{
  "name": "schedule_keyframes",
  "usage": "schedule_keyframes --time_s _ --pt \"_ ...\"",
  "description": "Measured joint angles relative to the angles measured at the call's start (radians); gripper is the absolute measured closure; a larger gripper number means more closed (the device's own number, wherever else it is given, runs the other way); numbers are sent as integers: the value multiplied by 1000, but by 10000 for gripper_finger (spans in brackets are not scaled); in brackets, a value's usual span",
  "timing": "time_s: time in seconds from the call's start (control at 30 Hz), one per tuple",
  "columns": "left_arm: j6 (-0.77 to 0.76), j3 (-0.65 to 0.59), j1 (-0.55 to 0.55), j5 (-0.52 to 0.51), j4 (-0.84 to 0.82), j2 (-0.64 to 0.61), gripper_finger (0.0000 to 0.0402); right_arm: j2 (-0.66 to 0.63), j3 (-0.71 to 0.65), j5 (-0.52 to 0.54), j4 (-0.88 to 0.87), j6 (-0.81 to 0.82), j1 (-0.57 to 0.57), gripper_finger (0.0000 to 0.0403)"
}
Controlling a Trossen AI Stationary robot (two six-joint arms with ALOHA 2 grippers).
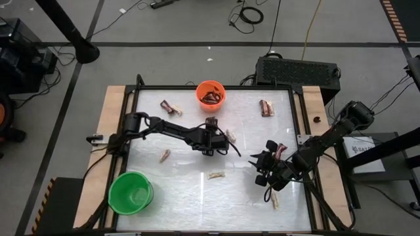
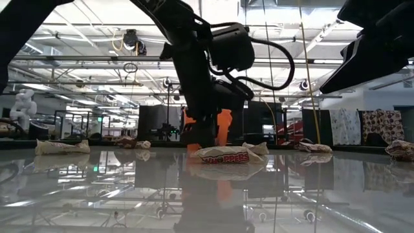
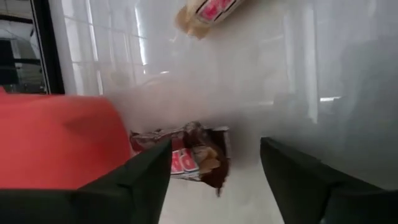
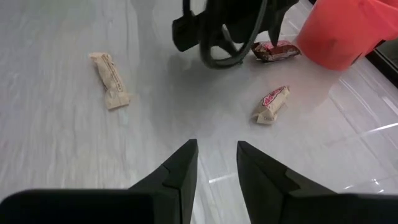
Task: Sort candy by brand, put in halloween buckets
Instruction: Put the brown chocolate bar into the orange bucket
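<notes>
My left gripper (image 1: 211, 127) reaches toward the orange bucket (image 1: 210, 95) at the table's back middle. Its fingers (image 3: 137, 180) stand open around a dark brown-red candy (image 3: 199, 155) lying on the table just beside that bucket (image 3: 56, 143). The bucket holds some dark pieces. My right gripper (image 1: 258, 165) hovers at the right front, open by a narrow gap (image 4: 214, 162), with nothing in it. Pale candies (image 1: 231, 136) lie loose at mid-table (image 1: 216, 175), left (image 1: 165, 155) and near the left gripper. The green bucket (image 1: 131, 192) stands at the front left.
More dark candies lie at the back left (image 1: 172, 107) and back right (image 1: 266, 108), and one sits by the right wrist (image 1: 282, 151). A pale candy (image 1: 275, 200) lies in front of the right arm. A black frame (image 1: 294, 118) edges the white table.
</notes>
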Motion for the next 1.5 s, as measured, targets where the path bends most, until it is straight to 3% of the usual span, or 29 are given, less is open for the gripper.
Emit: schedule_keyframes --time_s 0.3,0.6,0.87,1.13,1.33,1.5 --pt "-2 -1 27 -1 1 1 245 0 0 0 1 0 0 298" --pt "-3 -1 16 5 28 1 390 0 0 0 0 -1 0 298" --pt "-1 102 -39 -53 25 -23 399 0 0 0 -1 -2 0 298" --pt "7 214 -65 -52 -8 -156 400 0 0 0 -11 -2 0 298" --pt "-2 215 24 -27 -63 -286 401 0 0 1 -23 -12 0 298" --pt "-3 215 156 92 -79 -323 401 0 -1 2 -29 -58 0 298"
